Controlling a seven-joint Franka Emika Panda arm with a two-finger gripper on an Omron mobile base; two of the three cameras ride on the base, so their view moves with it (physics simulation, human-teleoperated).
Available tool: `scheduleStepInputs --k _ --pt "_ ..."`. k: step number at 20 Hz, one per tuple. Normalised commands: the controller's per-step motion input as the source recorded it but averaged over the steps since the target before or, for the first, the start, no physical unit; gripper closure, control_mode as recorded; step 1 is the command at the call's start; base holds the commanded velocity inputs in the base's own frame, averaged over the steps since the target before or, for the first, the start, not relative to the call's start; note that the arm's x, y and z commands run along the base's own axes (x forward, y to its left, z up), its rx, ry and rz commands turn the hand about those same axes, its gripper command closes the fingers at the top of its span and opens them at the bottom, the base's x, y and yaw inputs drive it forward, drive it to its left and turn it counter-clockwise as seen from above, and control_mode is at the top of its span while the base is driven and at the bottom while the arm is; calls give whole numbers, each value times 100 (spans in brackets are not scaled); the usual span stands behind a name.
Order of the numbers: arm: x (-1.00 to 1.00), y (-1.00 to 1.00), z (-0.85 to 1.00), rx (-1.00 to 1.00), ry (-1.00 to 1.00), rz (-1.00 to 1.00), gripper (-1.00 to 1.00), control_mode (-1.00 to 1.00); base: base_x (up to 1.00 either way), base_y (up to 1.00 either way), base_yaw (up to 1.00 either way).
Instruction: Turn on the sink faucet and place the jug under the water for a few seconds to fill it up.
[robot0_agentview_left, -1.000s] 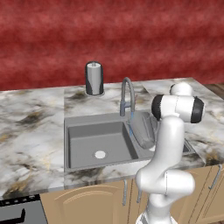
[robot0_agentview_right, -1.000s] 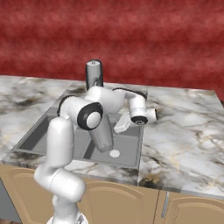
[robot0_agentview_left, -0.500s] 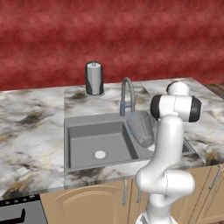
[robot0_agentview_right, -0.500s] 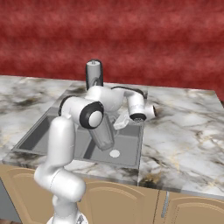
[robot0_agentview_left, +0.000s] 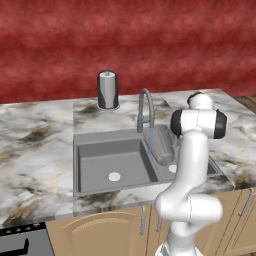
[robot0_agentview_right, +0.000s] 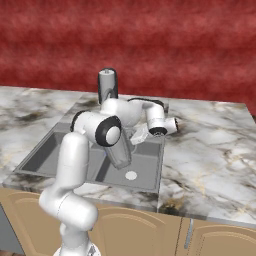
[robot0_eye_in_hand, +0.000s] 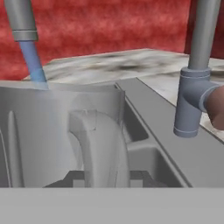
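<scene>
Sink faucet (robot0_agentview_left: 144, 111) stands at back of the sink (robot0_agentview_left: 95, 187), approx. where the divider betw. the two basins meets the rear rim; spout arches fwd. The water (robot0_agentview_left: 150, 140) runs as a thin blue stream from the spout tip. In hand view the stream (robot0_eye_in_hand: 34, 63) drops from the nozzle at upper left and meets the jug's rim, going into its open top near the edge.

The jug (robot0_agentview_left: 163, 145) is translucent grey, held up over the sink just right of the stream's base, tilted in left base view. In right base view the jug (robot0_agentview_right: 120, 150) hangs below the arm's wrist, over the right-hand basin, above the pale drain (robot0_agentview_right: 131, 175). Hand view: jug (robot0_eye_in_hand: 52, 131) very close, its looped handle facing cam.

End effector (robot0_eye_in_hand: 103, 177) is clamped on the jug at the handle side; dark finger tips (robot0_eye_in_hand: 74, 177) show low on either side of the handle, jaws held well apart by the handle betw. them. In base views the fingers themselves are hidden behind wrist/jug, so the grip is read from hand view.

Faucet's vertical stem and side fitting (robot0_eye_in_hand: 192, 100) sit at right of hand view, apart from the jug.

Opaque grey lidded canister (robot0_agentview_left: 107, 89) stands upright on the marble bench (robot0_agentview_left: 35, 140) behind the sink, near the red wall, well apart from jug. Left basin's drain (robot0_agentview_left: 114, 176) is uncovered.
</scene>
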Motion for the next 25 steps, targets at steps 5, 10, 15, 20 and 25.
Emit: scheduleStepInputs --k 5,10,15,20,25 --pt "28 0 0 0 2 0 100 -100 0 0 0" --pt "27 0 0 0 5 0 100 -100 0 0 0" --pt "15 0 -3 0 3 0 100 -100 0 0 0" --pt "9 0 -8 0 4 0 100 -100 0 0 0" --pt "7 3 0 0 1 0 100 -100 0 0 0"
